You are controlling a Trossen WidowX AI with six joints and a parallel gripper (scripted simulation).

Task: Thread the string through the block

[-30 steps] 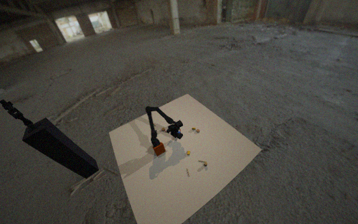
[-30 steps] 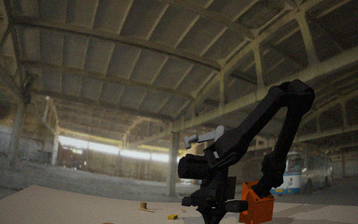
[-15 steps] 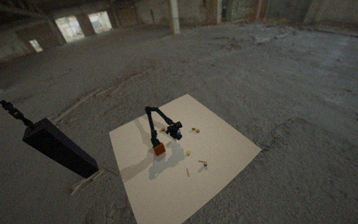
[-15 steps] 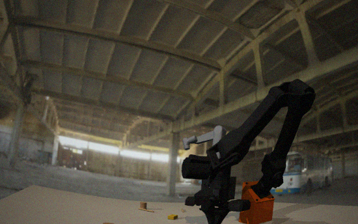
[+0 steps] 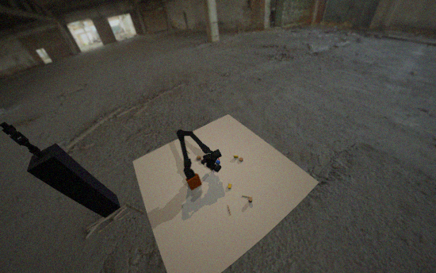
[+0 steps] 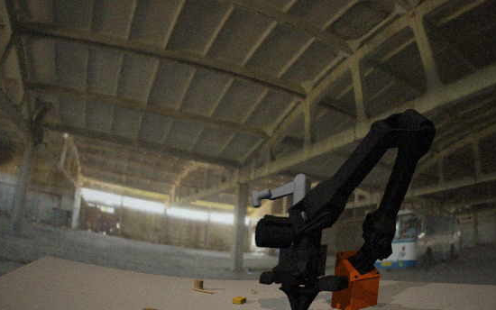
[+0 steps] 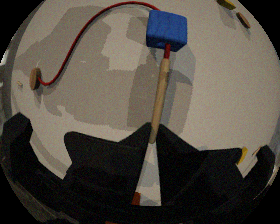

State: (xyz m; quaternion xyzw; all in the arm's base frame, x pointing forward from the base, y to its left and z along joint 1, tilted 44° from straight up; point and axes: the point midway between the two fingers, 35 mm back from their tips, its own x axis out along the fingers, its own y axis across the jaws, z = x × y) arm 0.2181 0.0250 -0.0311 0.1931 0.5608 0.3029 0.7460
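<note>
My gripper is shut on the near end of the wooden stick. The blue block lies beyond the stick in the wrist view and appears to rest on the table. The whole stick is out on the near side of the block, in line with the hole. A short piece of red string shows between the stick's far end and the block. On the far side the string curves left to the round wooden button. The hole itself is hidden.
A yellow piece and a wooden disc lie beyond the block. Another yellow piece, a wooden cylinder beside a stick, and a loose stick lie farther off.
</note>
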